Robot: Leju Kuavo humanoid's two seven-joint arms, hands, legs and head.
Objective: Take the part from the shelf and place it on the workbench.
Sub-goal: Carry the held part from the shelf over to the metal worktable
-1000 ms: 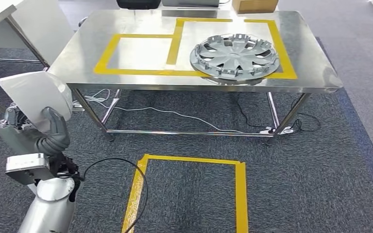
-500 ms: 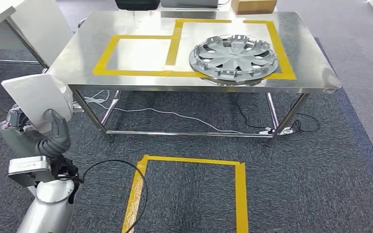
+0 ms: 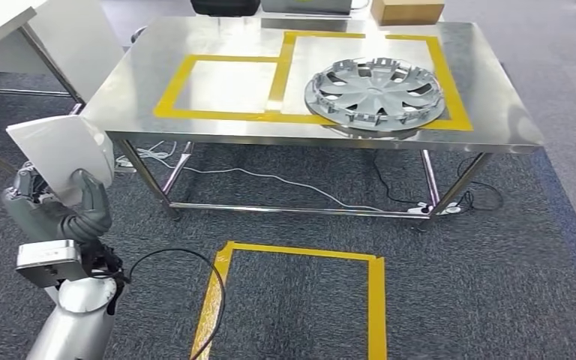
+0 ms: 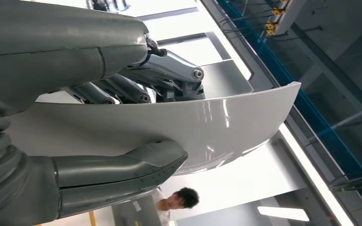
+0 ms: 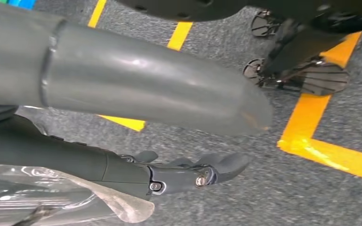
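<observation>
Left hand: the left hand [image 3: 64,206] grips the part [image 3: 64,154], a white curved panel; in the left wrist view the thumb [image 4: 122,169] presses one face of the part [image 4: 169,129] and the fingers [image 4: 169,70] lie on the other face.
Right hand: the right hand [image 5: 184,174] hangs over the carpet with fingers loosely curled and nothing between them; I judge it as open.
Part: it stands upright above the left hand, well short of the workbench [image 3: 127,82] with its upper edge no lower than the bench top.
Floor: a yellow tape square [image 3: 292,300] lies on the carpet to the right of the left hand, just before the bench.
Workbench: it is ahead and to the right of the left hand; two yellow tape frames are on its top, and the nearer frame [image 3: 225,86] is bare.
Hubcap: a grey hubcap [image 3: 375,94] lies in the farther frame, well apart from the left hand.
Change: the whole scene sits a little lower and more to the right than half a second ago, so the camera moved, not the things; the grip looks the same.
Meaning: I think the robot is carrying the part toward the bench; placing is not yet done.
</observation>
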